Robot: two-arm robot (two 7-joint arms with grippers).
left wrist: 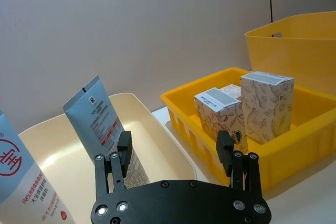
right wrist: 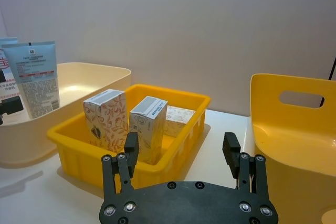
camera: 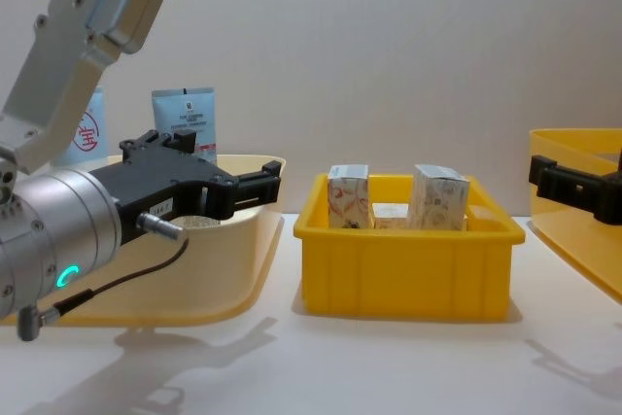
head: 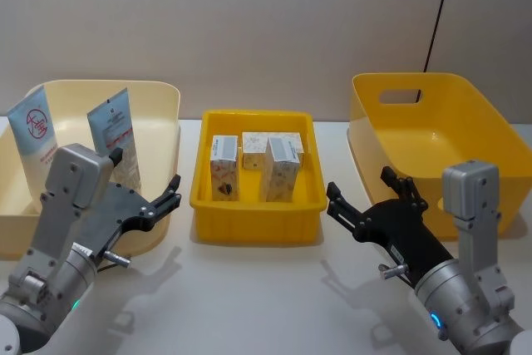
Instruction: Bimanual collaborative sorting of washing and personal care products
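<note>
Black fingers spread wide on both grippers, nothing held.

Left gripper (head: 143, 174) hangs with its jaws apart at the near corner of a cream bin (head: 162, 93). Just beyond its fingertips a blue-grey pouch (head: 112, 126) stands upright inside that bin, and a pale-blue tube (head: 33, 135) with a red mark stands farther off on its outer side. Right gripper (head: 362, 187) hovers above the white table (head: 249, 305), equally open and empty, with a deep yellow bin (head: 499, 130) close on its outer side. Between the two grippers and ahead of both, a shallow yellow tray (head: 258, 205) holds three white patterned cartons (head: 224, 168), two upright and a shorter one behind them.
</note>
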